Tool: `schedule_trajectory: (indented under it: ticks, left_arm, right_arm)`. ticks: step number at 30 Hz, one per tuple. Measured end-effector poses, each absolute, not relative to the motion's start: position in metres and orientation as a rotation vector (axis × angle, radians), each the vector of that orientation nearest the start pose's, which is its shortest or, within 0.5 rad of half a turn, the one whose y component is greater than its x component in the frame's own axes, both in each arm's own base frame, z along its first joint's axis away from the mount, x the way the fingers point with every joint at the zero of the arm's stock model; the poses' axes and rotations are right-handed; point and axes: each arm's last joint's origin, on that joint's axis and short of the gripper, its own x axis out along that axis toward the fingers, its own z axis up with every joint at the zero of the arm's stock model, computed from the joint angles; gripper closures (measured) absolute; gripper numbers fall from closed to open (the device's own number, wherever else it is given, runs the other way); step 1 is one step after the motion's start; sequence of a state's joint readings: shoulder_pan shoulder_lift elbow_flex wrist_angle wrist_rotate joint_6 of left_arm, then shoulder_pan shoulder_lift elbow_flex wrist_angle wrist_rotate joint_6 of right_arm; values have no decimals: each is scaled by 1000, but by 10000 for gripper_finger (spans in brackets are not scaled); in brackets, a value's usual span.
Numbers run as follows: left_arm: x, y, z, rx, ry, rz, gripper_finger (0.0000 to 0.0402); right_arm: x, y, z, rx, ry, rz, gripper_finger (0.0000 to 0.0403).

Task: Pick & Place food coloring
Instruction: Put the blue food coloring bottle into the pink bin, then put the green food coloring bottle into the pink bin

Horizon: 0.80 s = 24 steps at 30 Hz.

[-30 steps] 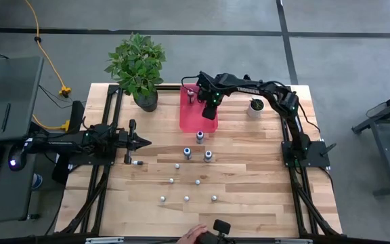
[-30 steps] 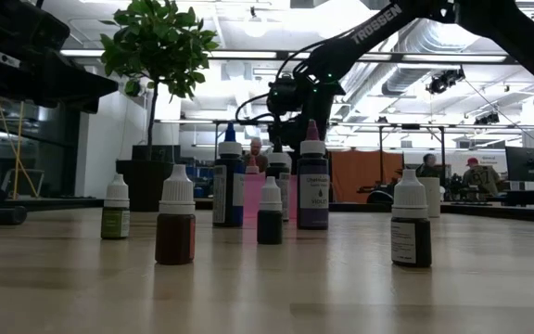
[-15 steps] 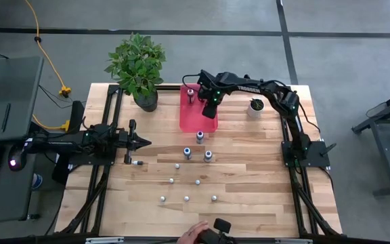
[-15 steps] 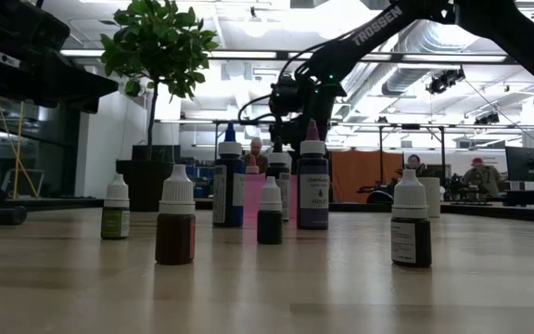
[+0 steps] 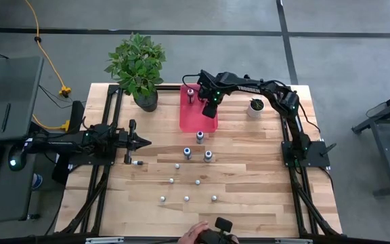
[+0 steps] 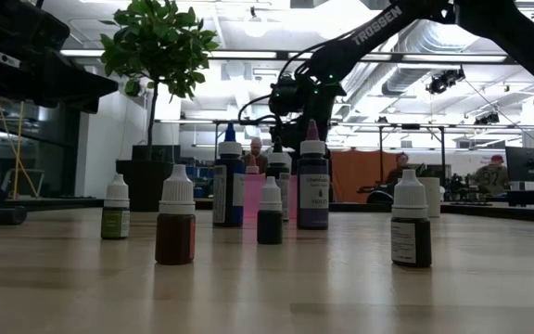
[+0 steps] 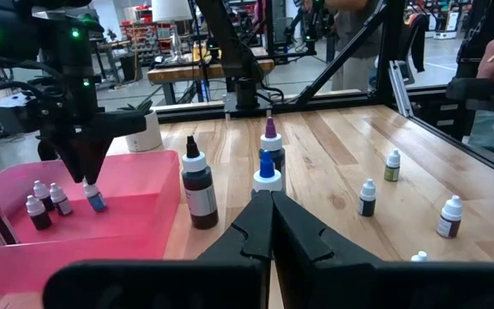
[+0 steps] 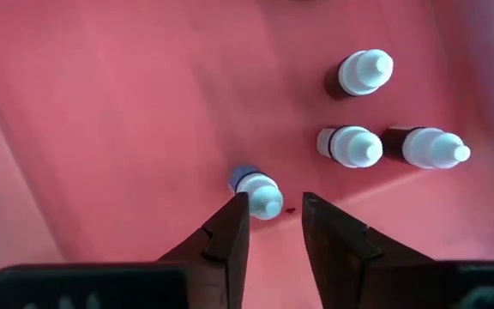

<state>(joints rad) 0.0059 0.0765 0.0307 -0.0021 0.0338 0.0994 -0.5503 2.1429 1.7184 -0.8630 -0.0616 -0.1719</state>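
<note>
1. Right gripper [image 8: 271,225] poised over the pink tray [image 5: 193,120] at about 12 o'clock on the table [image 5: 249,196], fingers parted and grasping nothing.
2. Small blue-bodied, white-capped food coloring bottle [image 8: 258,192] standing free on the tray floor just ahead of the parted fingertips [image 8: 234,213]; in the left wrist view, seen directly under that gripper [image 7: 87,176].
3. Three more small white-capped bottles [image 8: 350,144] grouped close together in the same tray, apart from the blue one.
4. Left gripper [image 5: 145,143] parked at about 9 o'clock of the table, fingers pressed together on nothing.
5. Remaining food coloring left out on the bare wood: three taller bottles [image 5: 200,137] clustered just below the tray near the table's centre, smaller ones [image 5: 186,199] scattered toward 6 o'clock.
6. Potted plant [image 5: 138,66] placed at about 11 o'clock beside the tray; small white pot [image 5: 255,107] at about 1 o'clock.
7. Person's hand [image 5: 193,234] visible at the 6 o'clock edge.
</note>
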Motion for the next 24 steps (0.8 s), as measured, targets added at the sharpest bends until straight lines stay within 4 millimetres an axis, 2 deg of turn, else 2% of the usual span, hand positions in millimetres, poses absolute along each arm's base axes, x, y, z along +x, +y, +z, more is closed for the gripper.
schedule_trajectory:
  ticks: [8, 17, 24]
  left_arm:
    - [101, 0, 168, 98, 47, -30, 401]
    - [101, 0, 168, 98, 46, -30, 401]
    - [101, 0, 168, 98, 46, -30, 401]
  right_arm:
    - [372, -227, 189, 237, 1278, -322, 261]
    - [369, -222, 211, 201, 1247, -384, 238]
    - [363, -197, 248, 242, 1192, -375, 235]
